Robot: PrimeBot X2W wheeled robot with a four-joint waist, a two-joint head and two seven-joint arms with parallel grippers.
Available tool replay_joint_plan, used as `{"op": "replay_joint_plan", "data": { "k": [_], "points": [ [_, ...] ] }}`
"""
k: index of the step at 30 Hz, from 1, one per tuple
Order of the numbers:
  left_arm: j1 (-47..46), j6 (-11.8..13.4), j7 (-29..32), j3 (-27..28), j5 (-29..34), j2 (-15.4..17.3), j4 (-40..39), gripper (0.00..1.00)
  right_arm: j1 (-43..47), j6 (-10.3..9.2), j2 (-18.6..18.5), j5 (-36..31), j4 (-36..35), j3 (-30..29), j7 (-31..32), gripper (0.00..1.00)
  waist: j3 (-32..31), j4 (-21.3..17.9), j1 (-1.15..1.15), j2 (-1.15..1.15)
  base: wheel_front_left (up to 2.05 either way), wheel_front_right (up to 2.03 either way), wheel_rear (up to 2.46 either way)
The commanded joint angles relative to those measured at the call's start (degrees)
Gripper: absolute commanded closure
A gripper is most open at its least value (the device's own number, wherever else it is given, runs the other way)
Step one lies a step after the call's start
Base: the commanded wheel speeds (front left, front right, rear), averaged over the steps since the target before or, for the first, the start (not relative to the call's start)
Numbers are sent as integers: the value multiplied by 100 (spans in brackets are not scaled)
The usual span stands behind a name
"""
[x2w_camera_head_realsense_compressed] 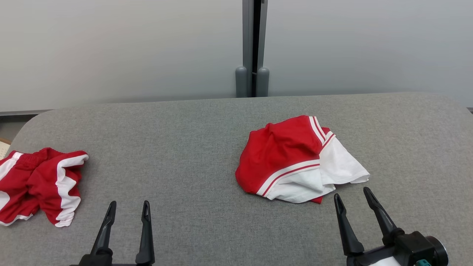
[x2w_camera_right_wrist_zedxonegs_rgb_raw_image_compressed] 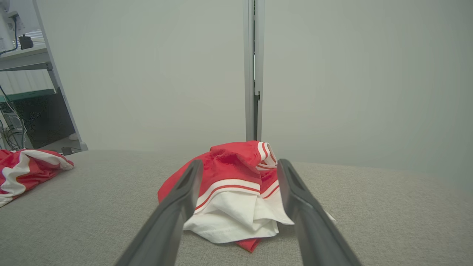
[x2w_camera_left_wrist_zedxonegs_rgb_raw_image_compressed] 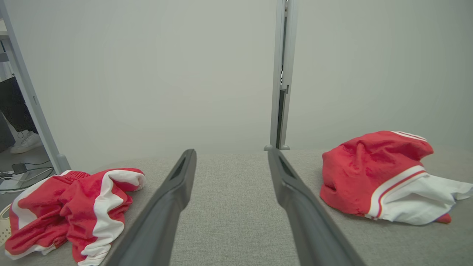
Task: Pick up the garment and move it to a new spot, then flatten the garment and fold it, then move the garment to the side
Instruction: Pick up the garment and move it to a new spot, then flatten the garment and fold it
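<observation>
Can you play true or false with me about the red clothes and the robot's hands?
1. The shirt and the shorts both lie on the grey table. True.
2. The right gripper holds the shirt. False: it is open, near the shirt, holding nothing.
3. The left gripper is open. True.
4. The shirt is folded flat. False: it lies crumpled.
5. The shorts lie to the robot's right. False: they lie to its left.
</observation>
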Motion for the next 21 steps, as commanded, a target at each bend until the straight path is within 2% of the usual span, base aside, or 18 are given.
{"op": "replay_joint_plan", "data": {
  "k": [1,21],
  "points": [
    [-33,20,0,-3,37,16,18,0,-41,-4,-12,24,4,2,-5,0,-13,-5,0,0,0,0,0],
    [-48,81,-1,-91,82,15,33,0,13,-4,-12,47,36,12,-5,0,-84,6,0,0,0,0,0]
  ]
}}
